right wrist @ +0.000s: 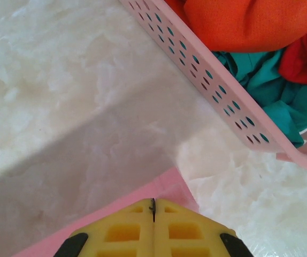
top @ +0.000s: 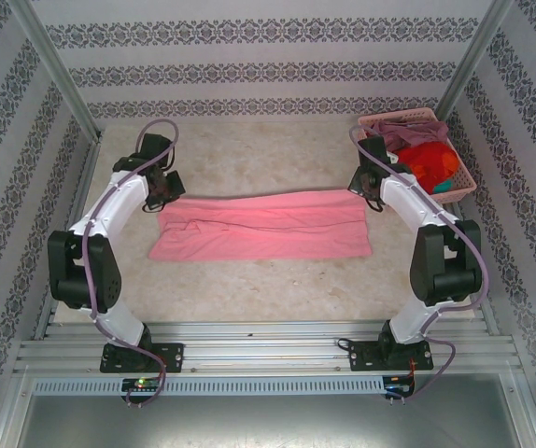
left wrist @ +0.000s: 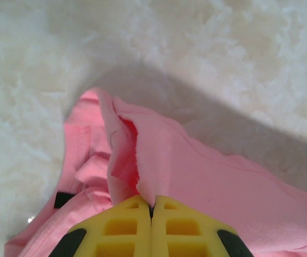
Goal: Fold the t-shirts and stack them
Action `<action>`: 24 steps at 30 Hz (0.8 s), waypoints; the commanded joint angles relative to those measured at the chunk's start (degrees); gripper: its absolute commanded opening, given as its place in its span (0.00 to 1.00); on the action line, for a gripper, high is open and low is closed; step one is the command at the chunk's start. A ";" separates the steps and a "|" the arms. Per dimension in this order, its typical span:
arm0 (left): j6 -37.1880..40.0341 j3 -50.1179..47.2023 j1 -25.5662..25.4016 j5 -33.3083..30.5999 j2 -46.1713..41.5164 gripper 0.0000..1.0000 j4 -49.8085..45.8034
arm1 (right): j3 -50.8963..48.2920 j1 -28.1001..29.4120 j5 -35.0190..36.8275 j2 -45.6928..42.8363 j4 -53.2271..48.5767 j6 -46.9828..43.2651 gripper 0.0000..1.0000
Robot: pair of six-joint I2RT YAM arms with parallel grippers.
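Observation:
A light pink t-shirt (top: 263, 226) lies folded in a long band across the middle of the table. My left gripper (top: 167, 191) stands at its far left corner. In the left wrist view the yellow fingers (left wrist: 127, 230) are shut, and a raised fold of the pink t-shirt (left wrist: 196, 176) is pinched between the tips of the left gripper (left wrist: 152, 206). My right gripper (top: 373, 191) is at the far right corner. There the right gripper (right wrist: 153, 203) is shut, with the pink corner (right wrist: 169, 184) running in under its tips.
A pink lattice basket (top: 467, 182) stands at the back right, just beyond the right gripper. It holds a mauve shirt (top: 408, 131), an orange-red shirt (top: 429, 163) and a teal shirt (top: 445, 185). The basket's wall (right wrist: 207, 80) is close ahead of the right fingers. Walls enclose the table (top: 249, 280).

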 commanded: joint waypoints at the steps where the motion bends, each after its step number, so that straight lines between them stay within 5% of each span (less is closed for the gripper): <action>1: -1.25 -2.25 -0.06 -0.56 -3.80 0.00 0.03 | -1.78 0.48 -0.18 -1.65 -1.01 -0.77 0.00; 24: -1.72 -10.85 0.39 -1.30 -8.40 0.00 -0.57 | -6.17 2.88 -1.98 -4.90 -2.28 1.43 0.00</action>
